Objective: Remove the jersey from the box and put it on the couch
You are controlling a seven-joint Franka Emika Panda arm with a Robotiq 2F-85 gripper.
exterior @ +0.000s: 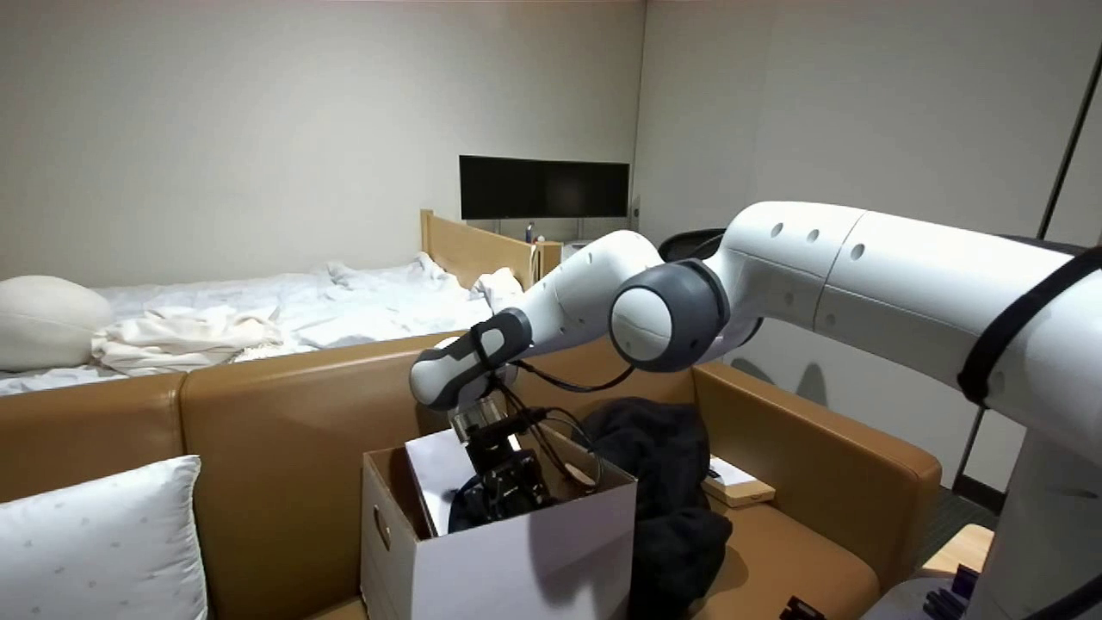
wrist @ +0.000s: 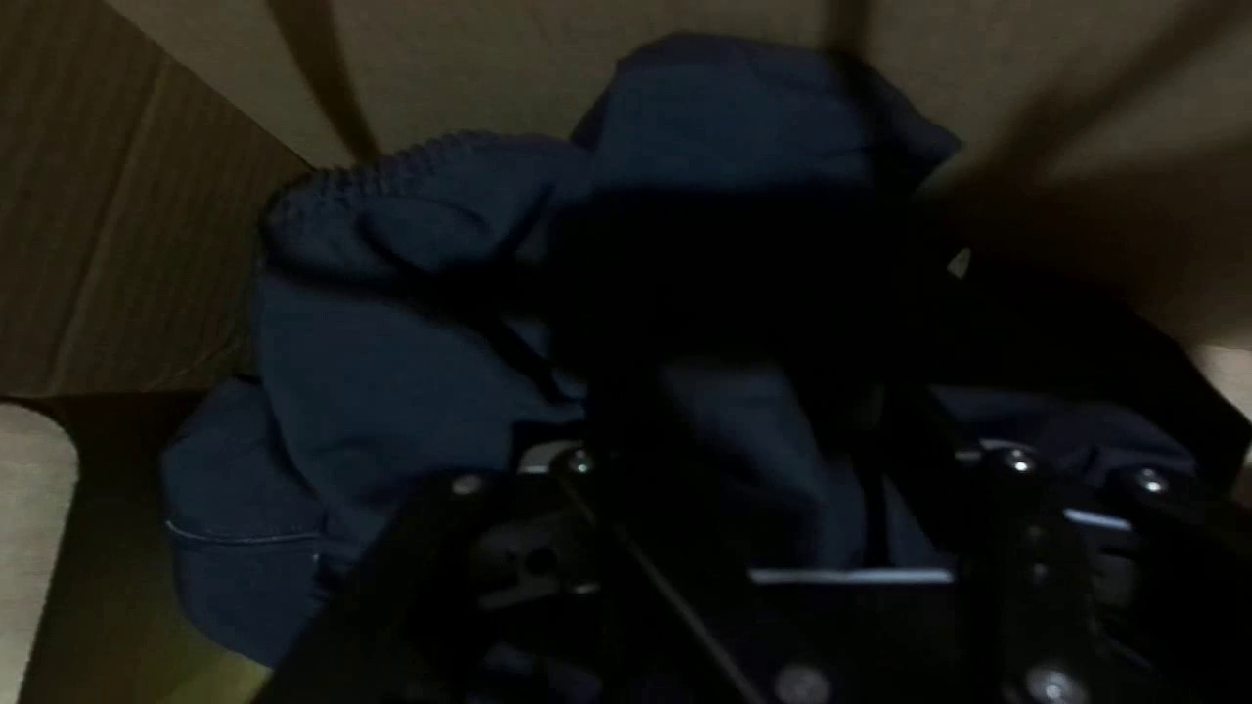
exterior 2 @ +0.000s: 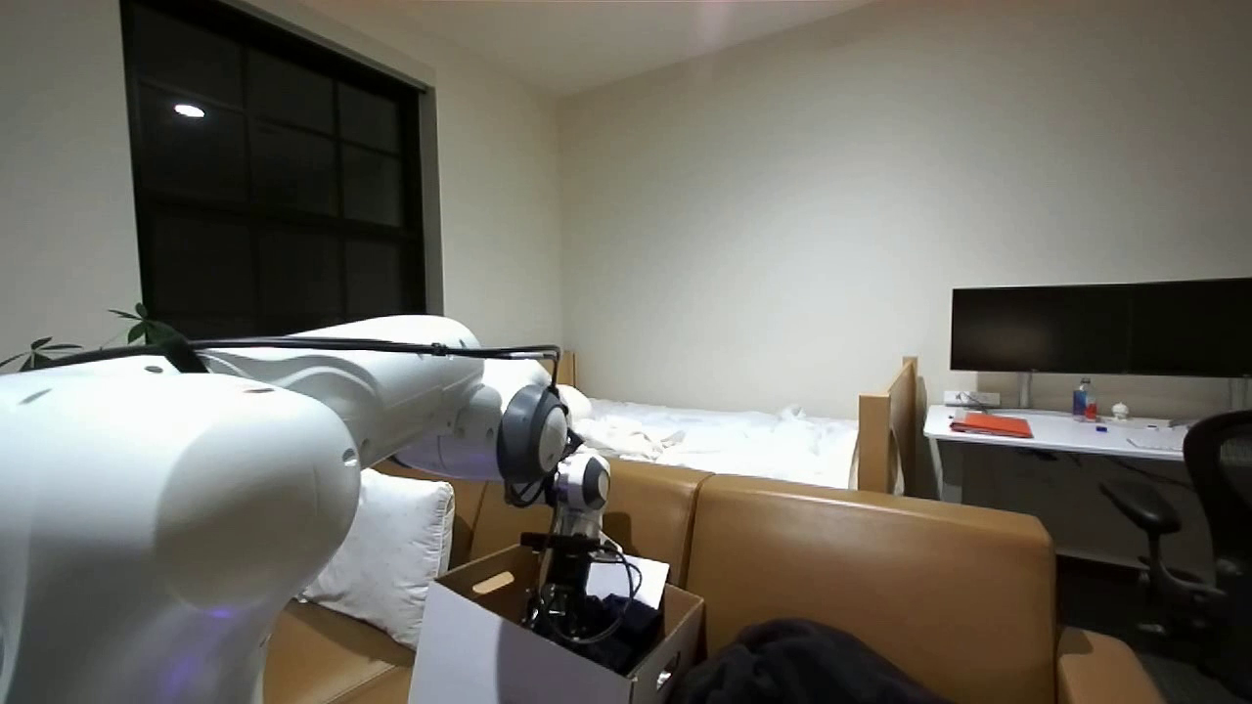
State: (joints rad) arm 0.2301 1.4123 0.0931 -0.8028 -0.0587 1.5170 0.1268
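The white cardboard box (exterior: 516, 564) stands on the tan-brown couch (exterior: 293, 439), with a white card (exterior: 435, 478) leaning inside it. A dark cloth (wrist: 391, 342) lies bunched in the box in the wrist view, with a gathered edge and a thin pale line. It looks navy there; I take it for the jersey, though no clear stripes show. It also shows as a dark mass in an exterior view (exterior 2: 626, 636). My gripper (exterior: 516, 495) points down inside the box, right at the cloth. In the wrist view the fingers (wrist: 782, 430) are in deep shadow; whether they hold cloth is unclear.
A black garment heap (exterior: 663, 482) lies on the couch beside the box. A white pillow (exterior: 99, 542) is on the box's other side. A small flat box (exterior: 736, 482) lies near the couch arm (exterior: 826, 448). The white-sheeted bed (exterior: 301, 301) stands behind the backrest.
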